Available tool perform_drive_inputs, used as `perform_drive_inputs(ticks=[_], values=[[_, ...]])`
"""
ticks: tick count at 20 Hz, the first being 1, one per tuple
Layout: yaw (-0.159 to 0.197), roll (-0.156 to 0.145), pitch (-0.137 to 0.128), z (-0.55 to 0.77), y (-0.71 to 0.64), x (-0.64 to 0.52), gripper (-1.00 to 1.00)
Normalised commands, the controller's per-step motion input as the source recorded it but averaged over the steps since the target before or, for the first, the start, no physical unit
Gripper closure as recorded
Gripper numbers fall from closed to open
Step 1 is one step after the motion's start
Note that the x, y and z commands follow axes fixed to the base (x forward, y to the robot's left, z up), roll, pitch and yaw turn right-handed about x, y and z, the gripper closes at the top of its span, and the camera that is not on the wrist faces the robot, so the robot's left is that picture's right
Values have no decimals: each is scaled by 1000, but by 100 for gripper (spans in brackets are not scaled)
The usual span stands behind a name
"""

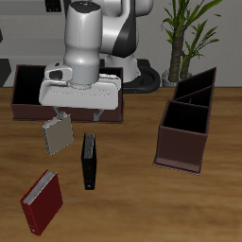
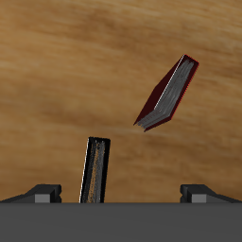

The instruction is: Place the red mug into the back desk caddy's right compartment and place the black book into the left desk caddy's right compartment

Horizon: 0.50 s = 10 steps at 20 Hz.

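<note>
The black book (image 1: 89, 161) stands on its edge on the table, a little nearer the front edge than my gripper (image 1: 83, 117). In the wrist view the black book (image 2: 95, 170) sits below my gripper (image 2: 123, 194), beside one fingertip (image 2: 43, 194). The jaws are wide apart and hold nothing. The back desk caddy (image 1: 23, 93) lies behind my hand, which partly hides it. The left desk caddy (image 1: 189, 113) stands end-on across the table, its right compartment (image 1: 180, 149) nearest the front. The red mug is not visible.
A grey-beige patterned book (image 1: 59, 135) stands tilted just beside the black book. A red book with white pages (image 1: 43, 201) lies near the table's front edge and also shows in the wrist view (image 2: 168, 93). A potted plant (image 1: 184, 38) stands at the back.
</note>
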Motion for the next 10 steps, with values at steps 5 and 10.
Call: perform_drive_inputs(ticks=[5,10], values=[[8,-10,-4,-360,35,68,-100],[-46,6,-32,-317,193,7,-100]])
